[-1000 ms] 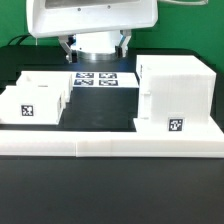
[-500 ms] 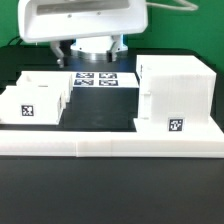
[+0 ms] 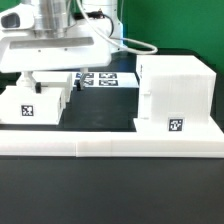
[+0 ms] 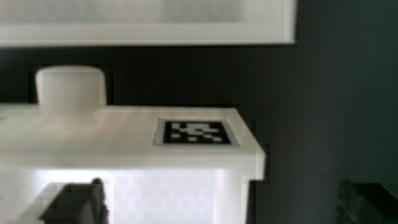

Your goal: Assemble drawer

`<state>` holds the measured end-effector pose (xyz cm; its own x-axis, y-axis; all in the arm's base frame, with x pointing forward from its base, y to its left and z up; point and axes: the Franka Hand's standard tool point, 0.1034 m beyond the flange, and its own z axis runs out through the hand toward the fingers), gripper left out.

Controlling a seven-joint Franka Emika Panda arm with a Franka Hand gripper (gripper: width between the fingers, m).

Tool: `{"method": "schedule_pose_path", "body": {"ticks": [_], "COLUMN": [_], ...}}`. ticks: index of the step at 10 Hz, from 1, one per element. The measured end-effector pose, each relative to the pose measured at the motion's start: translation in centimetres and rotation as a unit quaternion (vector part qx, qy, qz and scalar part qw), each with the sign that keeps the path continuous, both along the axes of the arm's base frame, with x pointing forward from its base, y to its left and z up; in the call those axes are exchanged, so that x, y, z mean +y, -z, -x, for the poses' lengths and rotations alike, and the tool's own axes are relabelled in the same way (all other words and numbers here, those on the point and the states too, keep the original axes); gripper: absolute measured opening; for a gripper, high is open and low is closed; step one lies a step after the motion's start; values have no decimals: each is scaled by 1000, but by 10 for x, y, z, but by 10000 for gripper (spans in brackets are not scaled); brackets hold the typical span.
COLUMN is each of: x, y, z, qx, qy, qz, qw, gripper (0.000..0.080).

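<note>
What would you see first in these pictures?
The big white robot arm hangs over a small white tray on the exterior view's left. On the exterior view's right stands a tall white shell with a black-and-white marker on its front. In the wrist view, the gripper is open just above that tray.

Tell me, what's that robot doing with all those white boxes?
The robot arm is building a drawer set out of white plastic parts. Right now it hangs over a small tray on the exterior view's left. Its claw is open just above that tray and isn't gripping anything. The tall shell stands apart on the exterior view's right, and nothing is touching it.
</note>
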<state>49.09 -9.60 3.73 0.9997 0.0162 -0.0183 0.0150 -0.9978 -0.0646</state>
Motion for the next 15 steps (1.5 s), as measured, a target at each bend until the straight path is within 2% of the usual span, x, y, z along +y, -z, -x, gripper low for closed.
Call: {"method": "schedule_pose_path", "body": {"ticks": [4,6,8,12,13,14,15], "x": [0,-1,-1,7,8,8,8], "y": [3,18,27,31,32,32,32], "z": [2,1,3,1,0,0,0], "qx": [3,1,0,-6,-6,-6,-6], "qy": [0,-2,-4,-12,-12,-12,-12], "qz": [0,9,14,19,19,19,19], "qw": [1000,1000,1000,1000,1000,1000,1000], "gripper": [649,649,649,649,542,542,386]}}
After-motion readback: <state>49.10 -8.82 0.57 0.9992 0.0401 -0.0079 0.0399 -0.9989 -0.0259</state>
